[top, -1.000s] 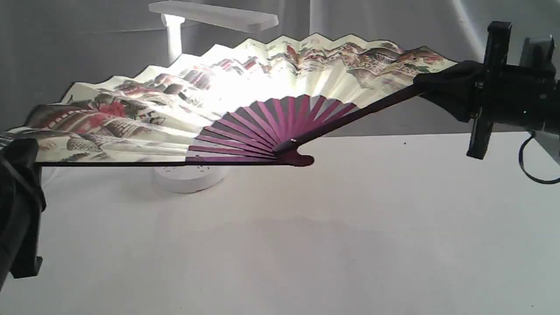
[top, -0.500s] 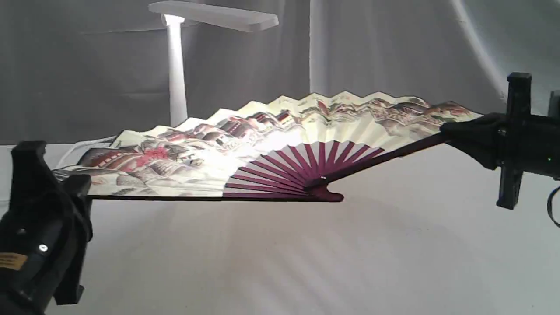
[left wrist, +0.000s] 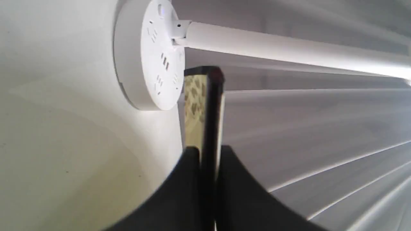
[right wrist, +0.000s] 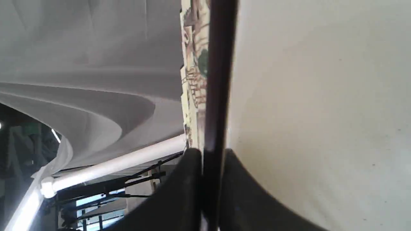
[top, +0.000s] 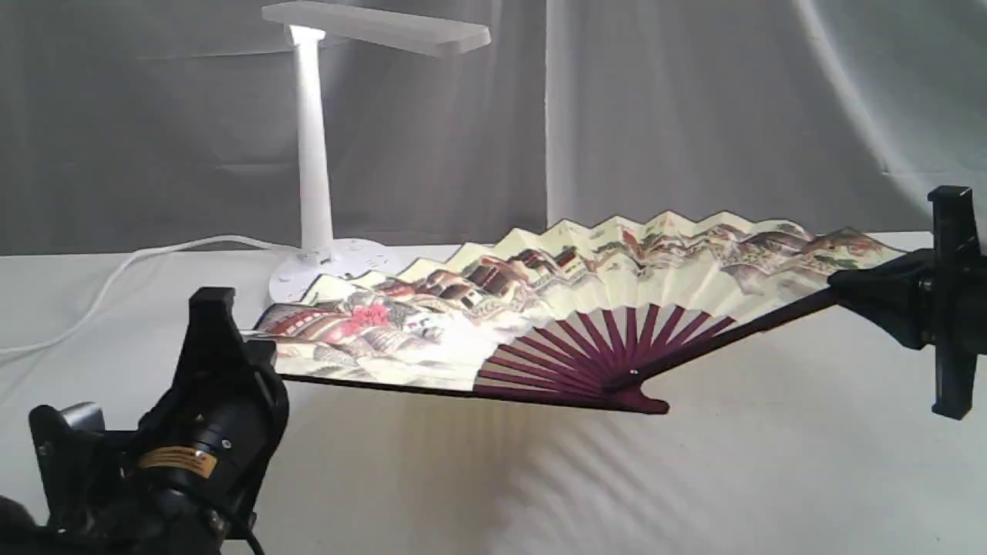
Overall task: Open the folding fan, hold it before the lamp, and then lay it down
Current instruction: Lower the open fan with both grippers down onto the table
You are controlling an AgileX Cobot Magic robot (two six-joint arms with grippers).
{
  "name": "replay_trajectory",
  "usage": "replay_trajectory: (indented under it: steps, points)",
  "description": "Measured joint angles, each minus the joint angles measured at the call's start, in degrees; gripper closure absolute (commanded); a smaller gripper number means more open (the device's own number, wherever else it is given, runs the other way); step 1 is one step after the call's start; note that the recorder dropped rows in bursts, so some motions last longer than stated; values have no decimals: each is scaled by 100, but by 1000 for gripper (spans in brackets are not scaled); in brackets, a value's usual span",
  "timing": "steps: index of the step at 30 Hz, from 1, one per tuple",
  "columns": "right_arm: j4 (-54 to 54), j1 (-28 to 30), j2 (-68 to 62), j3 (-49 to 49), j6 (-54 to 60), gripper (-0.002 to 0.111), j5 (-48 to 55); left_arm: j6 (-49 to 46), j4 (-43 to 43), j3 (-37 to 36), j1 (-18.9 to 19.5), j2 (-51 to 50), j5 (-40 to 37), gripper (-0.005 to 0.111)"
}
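Across the exterior view, the fan [top: 586,308] is fully spread and carried low and tilted over the tabletop [top: 694,493], pivot end lowest. It looks clear of the surface, with its ribbed shadow beneath. The lamp [top: 312,154] stands behind the fan's left half, its base showing past the paper edge and its cord [top: 116,270] trailing off left. The left fingers [top: 258,370] hold the left guard [top: 370,383]; the right fingers [top: 864,293] hold the right guard [top: 740,331].

Left wrist view: the left fingers [left wrist: 188,179] are pressed together on the dark guard, cream paper beside it. The lamp's round base [left wrist: 144,57] sits near, just past the guard tip.

Right wrist view: the right fingers [right wrist: 237,183] are clamped on the other guard, painted paper on one side and bare tabletop [right wrist: 321,96] on the other.

Progress — the opening is done. The fan hangs well below the lamp head, so the showing seems finished and this reads as the lay-down. What is left is to settle the fan flat, then release both guards.
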State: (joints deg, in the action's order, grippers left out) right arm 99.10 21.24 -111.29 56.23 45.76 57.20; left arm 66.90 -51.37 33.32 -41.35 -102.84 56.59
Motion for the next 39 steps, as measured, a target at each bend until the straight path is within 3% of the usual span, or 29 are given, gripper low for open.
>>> replay_trajectory:
  steps: [9, 14, 24, 34, 39]
  points:
    - [-199, 10, -551, 0, 66, 108, -304, 110, 92, 251, 12, -843, 16, 106]
    - [-207, 10, -654, 0, 166, 108, -317, 150, 130, 263, 12, -1010, 16, 99]
    - [-443, 10, -654, 0, 298, 77, -516, 105, 181, 275, 12, -1028, -94, 74]
    - [-680, 10, -654, 0, 311, 58, -587, -51, 133, 285, 12, -1231, -337, 43]
    - [-1046, 10, -654, 0, 271, 50, -612, -570, 120, 285, 70, -1231, -300, 41]
